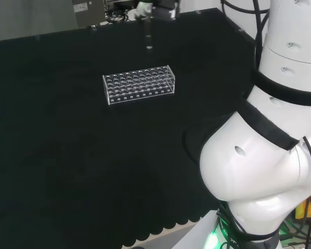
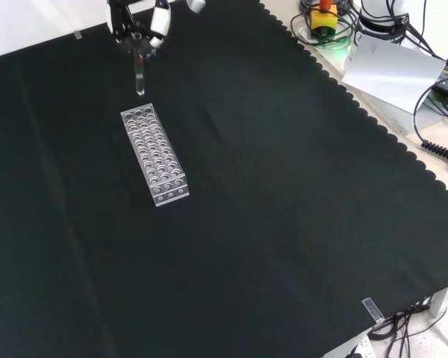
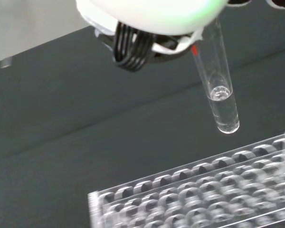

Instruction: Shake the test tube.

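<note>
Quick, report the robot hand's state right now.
Robot hand: shut on the test tube, held upright above the cloth, clear of the tube rack.

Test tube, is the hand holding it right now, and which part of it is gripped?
Yes. The hand holds the test tube by its upper end; the rounded bottom hangs free in the air above the clear rack.
</note>
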Robot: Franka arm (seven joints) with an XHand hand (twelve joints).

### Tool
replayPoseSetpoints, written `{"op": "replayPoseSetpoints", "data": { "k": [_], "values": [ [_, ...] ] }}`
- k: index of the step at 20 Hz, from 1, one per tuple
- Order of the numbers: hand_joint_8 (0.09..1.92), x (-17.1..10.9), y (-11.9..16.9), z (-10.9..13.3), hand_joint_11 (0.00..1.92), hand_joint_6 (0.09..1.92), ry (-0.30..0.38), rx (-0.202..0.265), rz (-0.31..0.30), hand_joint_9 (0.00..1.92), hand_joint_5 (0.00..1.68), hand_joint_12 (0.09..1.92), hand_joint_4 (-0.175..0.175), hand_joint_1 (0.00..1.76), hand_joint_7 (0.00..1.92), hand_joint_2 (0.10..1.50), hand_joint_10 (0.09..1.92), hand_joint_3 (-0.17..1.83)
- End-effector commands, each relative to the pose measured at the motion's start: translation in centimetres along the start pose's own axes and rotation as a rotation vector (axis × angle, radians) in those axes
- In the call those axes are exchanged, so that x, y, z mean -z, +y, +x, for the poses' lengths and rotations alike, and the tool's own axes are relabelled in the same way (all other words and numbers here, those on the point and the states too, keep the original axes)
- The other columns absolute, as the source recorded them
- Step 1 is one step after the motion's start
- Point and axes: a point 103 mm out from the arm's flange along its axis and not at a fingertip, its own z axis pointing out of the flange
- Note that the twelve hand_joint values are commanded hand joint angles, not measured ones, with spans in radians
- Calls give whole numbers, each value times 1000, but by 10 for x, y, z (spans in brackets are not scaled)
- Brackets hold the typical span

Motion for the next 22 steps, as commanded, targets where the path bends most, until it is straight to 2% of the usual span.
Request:
{"op": "replayPoseSetpoints", "data": {
  "k": [1, 7, 12, 17, 22],
  "values": [
    [496, -12, -9, 62, 1301, 505, 106, 81, 28, 1602, 1351, 846, -175, 1231, 1702, 645, 533, 635],
    [496, -7, -11, 85, 1302, 505, 161, 120, 28, 1602, 1351, 847, -175, 1231, 1702, 645, 534, 635],
    [496, -7, -10, 76, 1302, 505, 137, 105, 28, 1603, 1351, 847, -175, 1231, 1702, 645, 534, 635],
    [496, -9, -6, 43, 1303, 505, 62, 58, 18, 1603, 1352, 847, -175, 1231, 1702, 644, 534, 636],
    [496, -3, 0, -10, 1303, 505, -46, -14, 2, 1602, 1352, 848, -175, 1231, 1702, 644, 534, 636]
  ]
}}
